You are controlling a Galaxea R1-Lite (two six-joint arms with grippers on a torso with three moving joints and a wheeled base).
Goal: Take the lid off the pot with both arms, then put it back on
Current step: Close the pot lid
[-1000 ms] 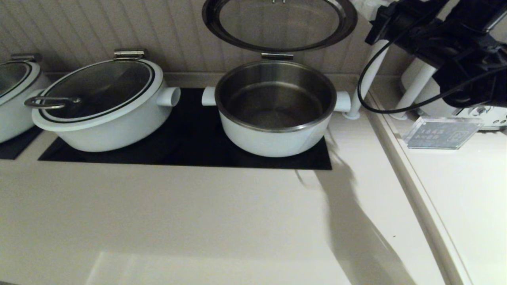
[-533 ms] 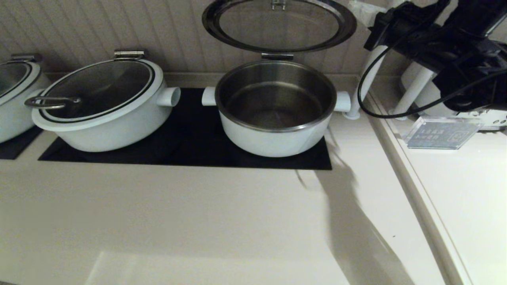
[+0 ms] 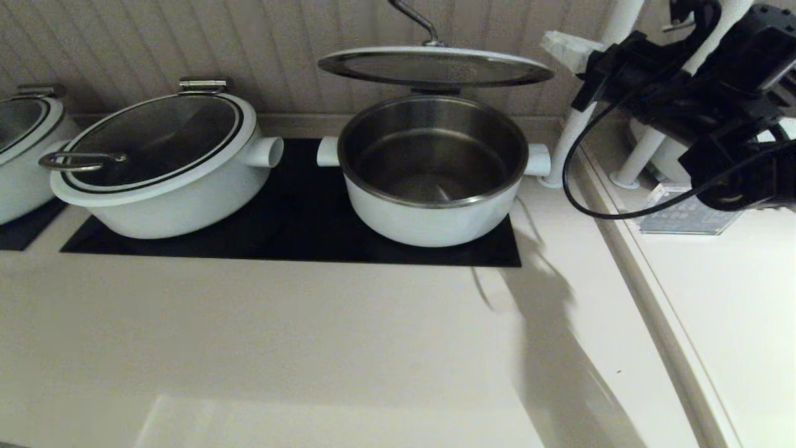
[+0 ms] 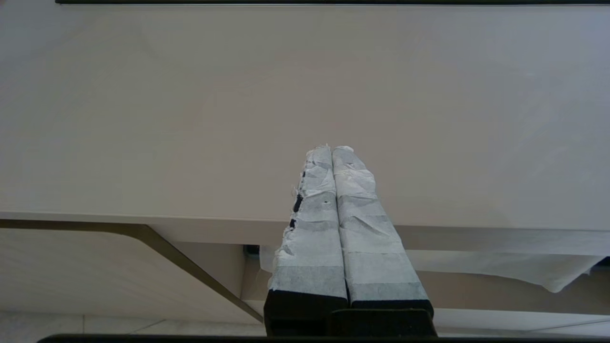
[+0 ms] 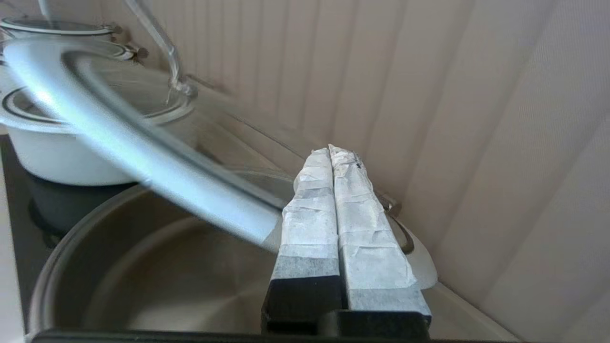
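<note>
The lid (image 3: 435,65) hangs nearly level above the open pot (image 3: 432,171), joined to it at the back by a steel hinge (image 3: 435,90); its bar handle (image 3: 415,20) stands up from the glass. The pot sits on the black cooktop (image 3: 292,230) set into the counter (image 3: 311,348). The right claw (image 5: 330,151), its taped fingers pressed together and holding nothing, lies close beside the lid's white rim above the pot's right side. The left claw (image 4: 331,148), likewise closed and empty, is low at the counter's front edge, well away from the pot. Judged from its glass and broad rim, the lid is likely heavy, rigid, smooth and breakable; since it swings on the hinge, the bar handle or the front rim looks the surest hold. Counted in the head view: three white pots, three lids, one lid raised; one claw.
</note>
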